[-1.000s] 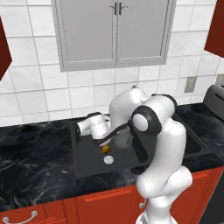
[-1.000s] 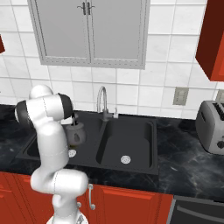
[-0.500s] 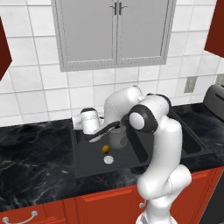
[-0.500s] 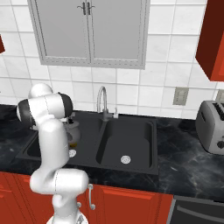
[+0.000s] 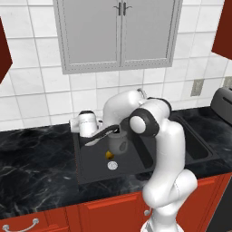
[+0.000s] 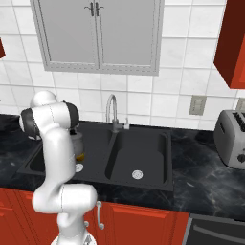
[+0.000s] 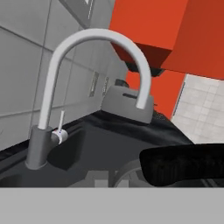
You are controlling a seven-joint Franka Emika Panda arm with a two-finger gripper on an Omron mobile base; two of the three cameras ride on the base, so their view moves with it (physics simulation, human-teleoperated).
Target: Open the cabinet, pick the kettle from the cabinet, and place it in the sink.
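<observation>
Lifted slightly since a second ago, white robot hand hovers over black rectangular sink.
Small dark grey kettle hangs from the hand; grip firmness unclear; letting go too early could topple it.

Curved silver faucet arches across frame centre, toaster behind it, red cabinet upper right, kettle's dark handle lower right.

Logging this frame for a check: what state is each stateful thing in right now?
kettle: hanging from the hand over the sink's left basin, lid on.
sink: no water seen.
faucet: not running.
grey wall cabinet: both doors shut.
toaster: standing on the counter.
tool: holding the kettle.
</observation>
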